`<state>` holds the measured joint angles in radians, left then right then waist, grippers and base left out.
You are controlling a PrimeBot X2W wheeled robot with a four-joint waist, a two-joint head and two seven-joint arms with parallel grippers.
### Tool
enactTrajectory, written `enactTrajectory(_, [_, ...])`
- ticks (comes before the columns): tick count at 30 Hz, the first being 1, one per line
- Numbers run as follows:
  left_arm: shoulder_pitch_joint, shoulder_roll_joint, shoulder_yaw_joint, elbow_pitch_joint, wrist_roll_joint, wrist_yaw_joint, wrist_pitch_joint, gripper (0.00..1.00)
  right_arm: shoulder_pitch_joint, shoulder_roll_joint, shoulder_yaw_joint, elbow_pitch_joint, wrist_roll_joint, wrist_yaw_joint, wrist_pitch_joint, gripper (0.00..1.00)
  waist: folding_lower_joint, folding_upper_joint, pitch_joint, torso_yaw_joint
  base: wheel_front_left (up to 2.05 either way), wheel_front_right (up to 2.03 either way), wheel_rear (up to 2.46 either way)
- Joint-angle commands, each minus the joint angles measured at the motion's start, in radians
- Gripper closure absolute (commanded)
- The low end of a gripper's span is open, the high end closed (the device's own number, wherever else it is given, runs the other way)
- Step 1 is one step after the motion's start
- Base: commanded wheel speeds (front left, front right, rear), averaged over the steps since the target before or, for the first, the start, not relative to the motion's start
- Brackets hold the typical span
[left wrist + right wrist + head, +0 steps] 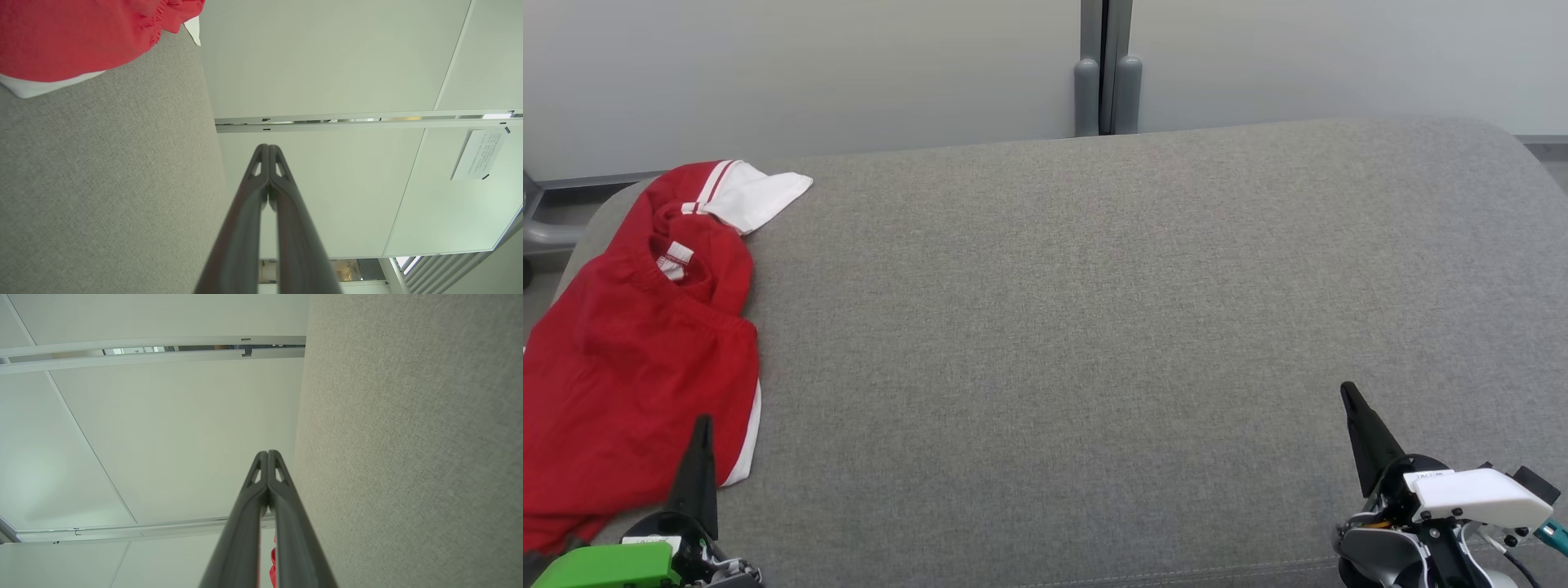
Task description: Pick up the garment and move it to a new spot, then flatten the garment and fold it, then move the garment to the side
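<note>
Left tool [703, 425] shut; red-and-white garment [629, 367] lies rumpled.

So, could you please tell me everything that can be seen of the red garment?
The garment is red, thin cloth, with white trim along one edge, a white flap at its far end and a small white label inside a gathered opening. It lies rumpled at the left edge of the grey cushion, which carries it. The shut left pincer stands before it, not gripping it.
</note>
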<state>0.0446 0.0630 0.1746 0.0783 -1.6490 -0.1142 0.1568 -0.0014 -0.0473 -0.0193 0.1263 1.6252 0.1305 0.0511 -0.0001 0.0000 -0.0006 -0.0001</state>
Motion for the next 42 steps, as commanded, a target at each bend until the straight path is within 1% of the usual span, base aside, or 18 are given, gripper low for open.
enactTrajectory(1, [0.003,-0.001,0.004,-0.001,0.005,0.0,0.001,1.0,0.012,-0.001,-0.001,-0.003,0.001,0.0,0.001,1.0,0.0001,0.0,0.0,0.0,0.0,0.0,0.0])
enactTrajectory(25, [0.002,-0.002,0.005,-0.001,0.007,0.0,0.004,1.0,0.012,-0.001,-0.001,-0.003,0.001,0.0,0.001,1.0,0.0001,0.0,0.0,0.0,0.0,0.0,0.0])
enactTrajectory(26, [0.0,-0.003,0.002,0.003,0.002,0.0,0.0,0.0,0.0,0.0,0.0,0.003,0.0,0.0,0.0,0.0,0.0001,0.0,0.0,0.0,0.0,0.0,0.0])
enactTrajectory(30, [0.006,-0.014,-0.005,0.037,0.004,0.0,-0.003,0.0,0.011,0.005,0.005,0.036,-0.001,0.0,-0.002,0.0,0.0001,0.0,0.0,0.0,0.0,0.0,0.0])
enactTrajectory(34, [0.007,-0.014,-0.026,0.033,0.028,0.001,-0.026,0.0,0.011,0.004,0.016,0.036,-0.017,0.0,-0.02,0.0,0.0001,0.0,-0.002,0.0,0.0,0.0,0.0])
enactTrajectory(38, [0.006,-0.014,-0.043,0.025,0.065,0.007,-0.049,0.0,0.01,0.004,0.019,0.037,-0.046,0.0,-0.037,0.0,0.0001,0.0,-0.004,0.0,0.0,0.0,0.0])
enactTrajectory(42, [0.005,-0.013,-0.06,0.016,0.119,0.015,-0.07,0.0,0.007,0.003,0.019,0.034,-0.098,0.0,-0.053,0.0,0.0001,0.0,-0.006,0.0,0.0,0.0,0.0])
